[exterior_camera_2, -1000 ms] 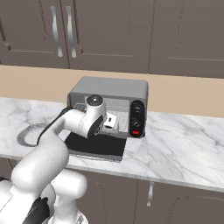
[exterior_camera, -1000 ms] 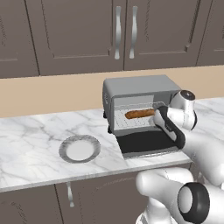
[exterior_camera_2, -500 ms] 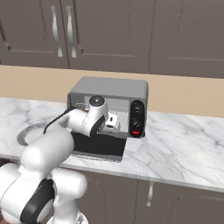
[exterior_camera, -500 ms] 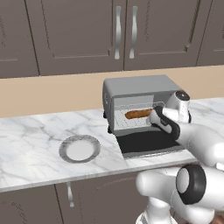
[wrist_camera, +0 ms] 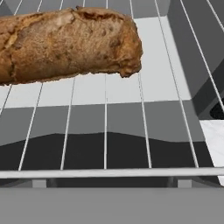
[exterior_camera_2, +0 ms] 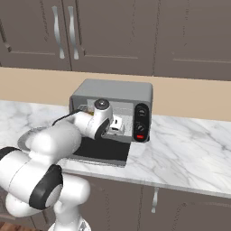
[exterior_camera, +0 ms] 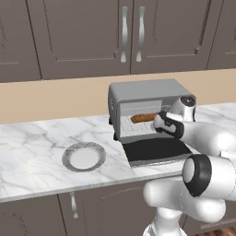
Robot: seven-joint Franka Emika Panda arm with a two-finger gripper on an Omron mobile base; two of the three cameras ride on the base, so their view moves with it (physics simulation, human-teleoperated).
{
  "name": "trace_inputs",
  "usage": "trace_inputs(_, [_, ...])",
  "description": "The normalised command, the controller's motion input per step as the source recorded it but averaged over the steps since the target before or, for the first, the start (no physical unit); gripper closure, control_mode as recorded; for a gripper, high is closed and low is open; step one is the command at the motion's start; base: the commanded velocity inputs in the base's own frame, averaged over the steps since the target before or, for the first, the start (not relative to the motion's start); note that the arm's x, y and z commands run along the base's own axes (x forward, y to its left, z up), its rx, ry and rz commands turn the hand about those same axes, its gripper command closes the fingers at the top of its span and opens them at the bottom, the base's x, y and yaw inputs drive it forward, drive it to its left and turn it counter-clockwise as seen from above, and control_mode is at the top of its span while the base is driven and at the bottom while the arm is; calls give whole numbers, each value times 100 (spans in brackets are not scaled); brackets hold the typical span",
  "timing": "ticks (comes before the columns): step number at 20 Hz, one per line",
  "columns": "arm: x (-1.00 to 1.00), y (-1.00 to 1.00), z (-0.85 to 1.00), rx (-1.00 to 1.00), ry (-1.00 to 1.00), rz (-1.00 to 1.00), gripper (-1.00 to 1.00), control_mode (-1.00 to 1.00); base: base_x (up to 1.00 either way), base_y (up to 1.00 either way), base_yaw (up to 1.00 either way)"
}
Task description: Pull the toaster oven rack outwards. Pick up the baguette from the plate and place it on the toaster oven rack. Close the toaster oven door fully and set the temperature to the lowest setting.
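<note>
Baguette (wrist_camera: pixel 65 43) lies on the rack (wrist_camera: pixel 105 131), just beyond the gripper (exterior_camera: pixel 159 122)

The baguette (wrist_camera: pixel 65 43) lies on the toaster oven rack (wrist_camera: pixel 105 127) inside the toaster oven (exterior_camera: pixel 147 94), right of the plate (exterior_camera: pixel 84 156).

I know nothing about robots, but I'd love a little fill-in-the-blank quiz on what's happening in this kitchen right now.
1. The baguette lies on the toaster oven ____.
2. The round plate on the counter is ____.
3. The toaster oven door is folded down, so the toaster oven stands ____.
4. Below the two knobs on the black panel sits a ____ button.

Missing words: rack; empty; open; red
</note>
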Motion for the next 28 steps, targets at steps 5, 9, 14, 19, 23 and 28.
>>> trace_inputs(5, [32,0,-3,0,-10,0,-100,-100,0,0,0])
trace_inputs(9, [36,0,0,0,-26,0,-100,-100,0,0,0])
trace_inputs(14, [54,0,0,0,-26,0,-100,-100,0,0,0])
trace_inputs(19, [65,1,19,1,-10,-1,-100,-100,0,0,0])
trace_inputs(23, [2,-14,68,6,11,0,-100,-100,0,0,0])
trace_inputs(28, [-44,-34,70,9,8,-2,-100,-100,0,0,0])
